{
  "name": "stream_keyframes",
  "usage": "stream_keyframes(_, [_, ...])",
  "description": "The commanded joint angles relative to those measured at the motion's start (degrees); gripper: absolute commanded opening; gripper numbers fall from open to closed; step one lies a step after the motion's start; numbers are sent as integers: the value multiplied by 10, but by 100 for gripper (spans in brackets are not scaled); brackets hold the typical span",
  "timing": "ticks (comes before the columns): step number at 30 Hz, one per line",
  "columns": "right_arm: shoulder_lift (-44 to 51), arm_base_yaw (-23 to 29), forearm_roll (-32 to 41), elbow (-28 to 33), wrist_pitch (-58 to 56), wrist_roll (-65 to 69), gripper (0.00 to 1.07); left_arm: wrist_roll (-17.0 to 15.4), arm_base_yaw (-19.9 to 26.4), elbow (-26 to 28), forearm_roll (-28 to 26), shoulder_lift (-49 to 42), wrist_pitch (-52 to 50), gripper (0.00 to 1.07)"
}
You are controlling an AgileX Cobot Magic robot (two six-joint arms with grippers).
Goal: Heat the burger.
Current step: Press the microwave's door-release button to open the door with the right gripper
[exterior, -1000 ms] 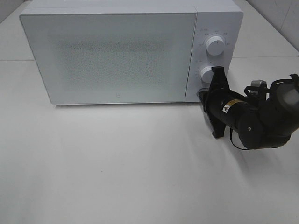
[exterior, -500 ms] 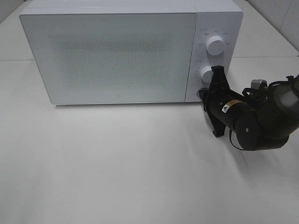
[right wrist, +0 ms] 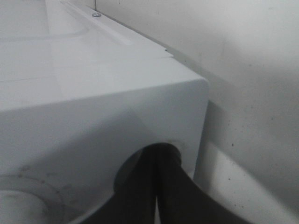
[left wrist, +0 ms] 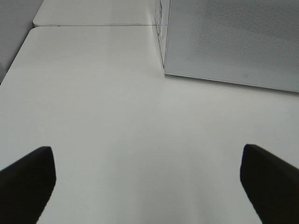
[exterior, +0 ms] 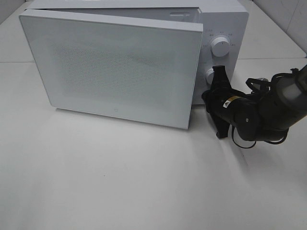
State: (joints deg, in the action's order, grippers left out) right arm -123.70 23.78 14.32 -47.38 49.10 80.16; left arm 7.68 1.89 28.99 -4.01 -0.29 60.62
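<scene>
**White tabletop, microwave door ajar, burger out of sight**

White table fills the scene under a high camera, with a white microwave standing at its far side. The right gripper has its fingers pressed flat together, holding nothing. Their tips sit in a round recess at the lower right corner of the microwave's front panel, just below the lower knob. The black right arm reaches in from the right edge of the table, its wrist turned toward the panel. A second knob sits higher on the same panel.

Just left of the panel, the door stands partly open. Its right edge is swung out toward the camera and its left edge lies against the oven body. The speckled door face hides the inside.

The left gripper hangs over bare table, its two dark fingers spread wide apart and empty. The door's lower corner is well ahead of it.

The burger shows in none of the three views, so its place, heading and long axis cannot be told.
</scene>
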Motion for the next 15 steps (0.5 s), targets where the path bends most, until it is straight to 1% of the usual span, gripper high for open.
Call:
stream_keyframes(1, [10,-17,-7,-58,122,-11,0,-3,1,-1,-1,-10,-7,105])
stream_keyframes(7, [14,-15,-6,-34,119,17,0,-3,1,-1,-1,-10,-7,105])
stream_keyframes(10, [29,-10,-5,-15,73,24,0,-3,1,-1,-1,-10,-7,105])
stream_keyframes(15, [36,-9,-6,-9,53,24,0,-3,1,-1,-1,-10,-7,105])
